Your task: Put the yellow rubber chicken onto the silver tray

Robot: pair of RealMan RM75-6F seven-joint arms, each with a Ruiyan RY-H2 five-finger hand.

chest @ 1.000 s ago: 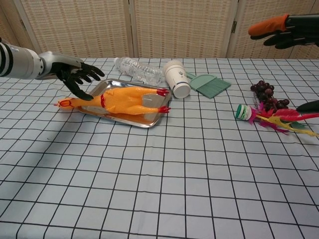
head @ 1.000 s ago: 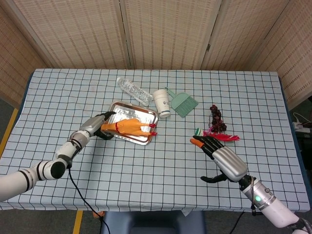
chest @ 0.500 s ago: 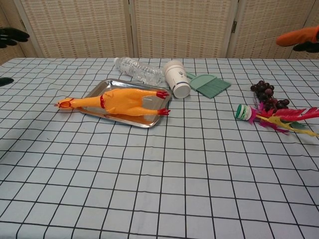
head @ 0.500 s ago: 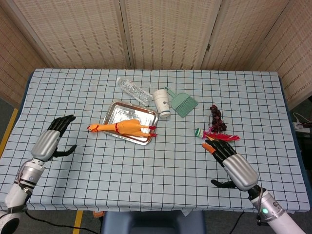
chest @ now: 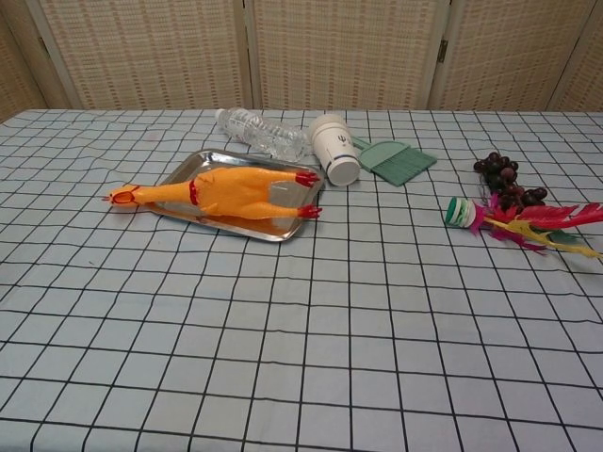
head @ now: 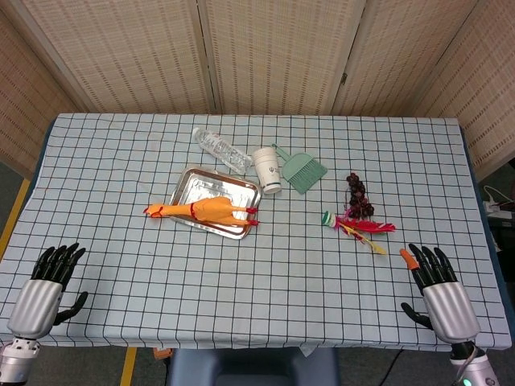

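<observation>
Lying across the tray (head: 211,183), the chicken (head: 211,211) had its body on the metal and its head and neck past the rim toward nine o'clock. Both hands held nothing, fingers spread: the left hand (head: 44,291) at the table's seven o'clock corner, the right hand (head: 441,295) at five o'clock, both well apart from the tray.

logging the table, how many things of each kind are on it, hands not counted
rubber chicken: 1
tray: 1
water bottle: 1
paper cup: 1
green brush: 1
grape bunch: 1
feathered shuttlecock: 1
total: 7
</observation>
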